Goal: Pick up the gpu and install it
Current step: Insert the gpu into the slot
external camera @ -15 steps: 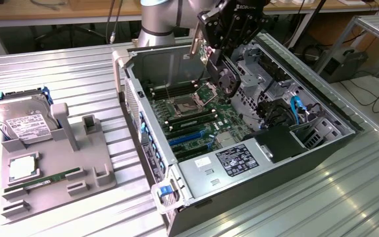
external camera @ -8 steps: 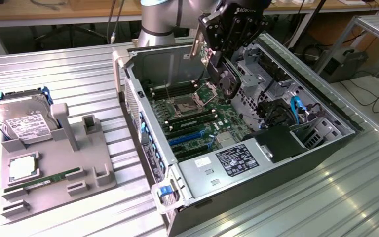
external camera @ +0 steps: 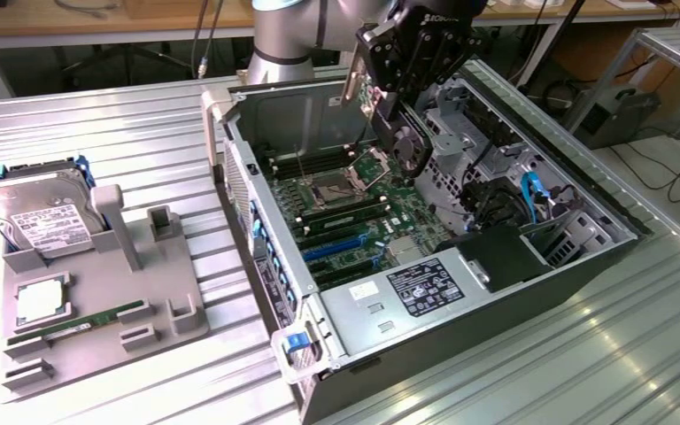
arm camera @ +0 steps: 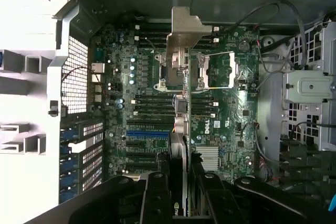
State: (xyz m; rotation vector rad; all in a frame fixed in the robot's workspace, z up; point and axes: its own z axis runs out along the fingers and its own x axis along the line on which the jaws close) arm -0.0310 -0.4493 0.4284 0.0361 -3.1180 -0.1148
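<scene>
While the gpu (arm camera: 179,148) hung edge-on, clamped in the pincer (arm camera: 182,182), its silvery bracket (arm camera: 185,30) sat at the end far from the fingers. Directly below the pincer: open computer case (external camera: 494,341) holding motherboard (external camera: 399,212) and blue slots (external camera: 334,248). Well off to the pincer's side, grey tray (external camera: 116,274) held hard drive (external camera: 39,221) and RAM stick (external camera: 86,320).

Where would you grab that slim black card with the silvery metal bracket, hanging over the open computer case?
By its upper long edge, from above, pinching the two flat faces, as the black gripper does now. The slim black card with the silvery bracket hangs thin-side down, so those faces suit the fingers, and its lower edge stays free over the green motherboard.
</scene>
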